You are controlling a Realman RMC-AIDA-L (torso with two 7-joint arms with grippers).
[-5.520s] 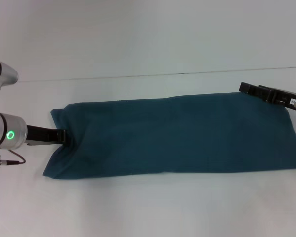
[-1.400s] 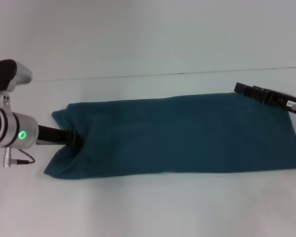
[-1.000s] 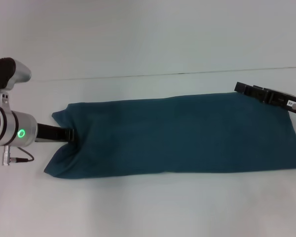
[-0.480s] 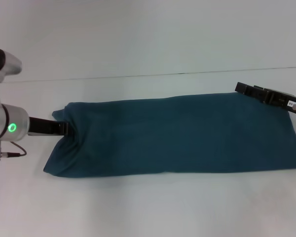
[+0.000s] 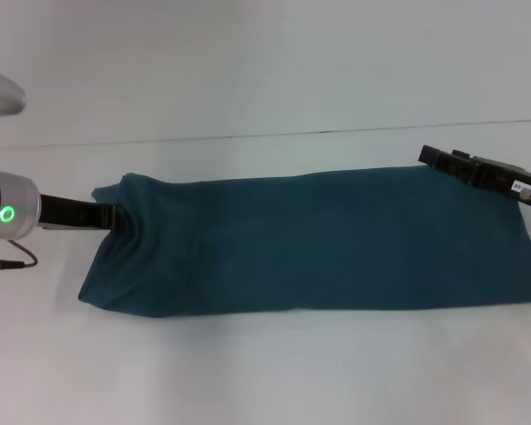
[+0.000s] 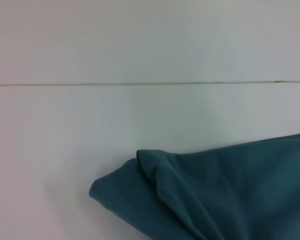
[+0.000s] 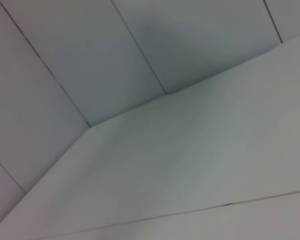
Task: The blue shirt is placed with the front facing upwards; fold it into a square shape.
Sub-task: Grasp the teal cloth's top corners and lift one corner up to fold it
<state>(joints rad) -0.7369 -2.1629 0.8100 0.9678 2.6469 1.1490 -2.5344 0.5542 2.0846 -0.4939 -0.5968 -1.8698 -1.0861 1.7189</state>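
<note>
Where the head view looks down on the white table (image 5: 265, 372), the blue shirt (image 5: 319, 243) lies as a long, soft band of matte cloth from nine to three o'clock. The left gripper (image 5: 119, 220) reaches in level at nine o'clock, pinching the bunched end. The right gripper (image 5: 438, 159) hangs at the two o'clock corner; I cannot tell its spread. The left wrist view shows rumpled folds. The right wrist view shows only pale panels.
</note>
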